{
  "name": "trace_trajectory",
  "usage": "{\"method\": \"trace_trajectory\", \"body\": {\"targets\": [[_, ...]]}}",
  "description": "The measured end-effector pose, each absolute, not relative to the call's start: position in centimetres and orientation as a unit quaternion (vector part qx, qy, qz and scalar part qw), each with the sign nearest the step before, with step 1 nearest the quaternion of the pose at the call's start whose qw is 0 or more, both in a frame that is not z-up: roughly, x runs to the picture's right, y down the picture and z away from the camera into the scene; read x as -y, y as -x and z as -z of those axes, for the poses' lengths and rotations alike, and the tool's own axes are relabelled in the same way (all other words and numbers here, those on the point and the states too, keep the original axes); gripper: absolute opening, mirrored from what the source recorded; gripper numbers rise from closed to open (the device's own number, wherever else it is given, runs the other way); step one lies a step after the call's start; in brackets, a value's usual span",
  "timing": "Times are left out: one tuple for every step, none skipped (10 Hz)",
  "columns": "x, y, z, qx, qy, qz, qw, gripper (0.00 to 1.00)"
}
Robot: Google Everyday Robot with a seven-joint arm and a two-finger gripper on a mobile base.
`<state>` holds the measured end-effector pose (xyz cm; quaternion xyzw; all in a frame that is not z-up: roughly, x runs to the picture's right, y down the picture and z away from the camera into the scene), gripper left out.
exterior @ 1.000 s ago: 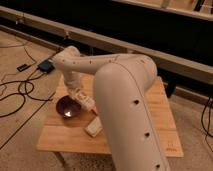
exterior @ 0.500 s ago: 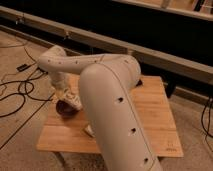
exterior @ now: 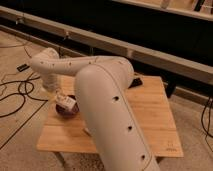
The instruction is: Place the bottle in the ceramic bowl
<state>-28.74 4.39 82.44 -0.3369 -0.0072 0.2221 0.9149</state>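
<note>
Arm casing fills the nearest part of the camera view: one thick white arm [exterior: 107,115] rises from the bottom edge, bends, and reaches left across one wooden desk [exterior: 150,117]. Beyond the elbow, at the desk's left edge, one dark maroon bowl [exterior: 66,109] is seen, partly covered. Directly over the bowl the hand [exterior: 64,101] is found, and one whitish bottle [exterior: 66,102] with a tan label is seen at it, low over the bowl's rim. Whether the bottle is gripped cannot be told. One pale block [exterior: 87,131] peeks out beside the arm on the desk. Several black cables [exterior: 17,92] are spread over the floor farther left, and one long ledge [exterior: 150,55] runs along behind.
</note>
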Motion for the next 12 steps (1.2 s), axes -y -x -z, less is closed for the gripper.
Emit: {"method": "trace_trajectory", "body": {"targets": [[-4.4, 28.6, -82.6, 0.022, 0.338, -0.224, 0.914, 0.00], [-4.5, 28.2, -82.9, 0.033, 0.338, -0.225, 0.913, 0.00], [-4.7, 27.6, -83.2, 0.046, 0.339, -0.227, 0.912, 0.05], [-4.9, 27.2, -83.5, 0.054, 0.340, -0.228, 0.911, 0.13], [-5.2, 26.7, -83.7, 0.063, 0.342, -0.231, 0.909, 0.22], [-5.4, 26.4, -84.0, 0.068, 0.344, -0.233, 0.907, 0.30], [-5.6, 26.0, -84.3, 0.080, 0.346, -0.236, 0.905, 0.44], [-5.8, 26.0, -84.4, 0.087, 0.346, -0.238, 0.903, 0.55], [-5.9, 25.9, -84.5, 0.092, 0.347, -0.239, 0.902, 0.63], [-6.0, 25.6, -84.6, 0.098, 0.347, -0.242, 0.901, 0.74], [-6.1, 25.5, -84.7, 0.101, 0.347, -0.243, 0.900, 0.79], [-6.2, 25.4, -84.7, 0.105, 0.347, -0.243, 0.900, 0.80]]}}
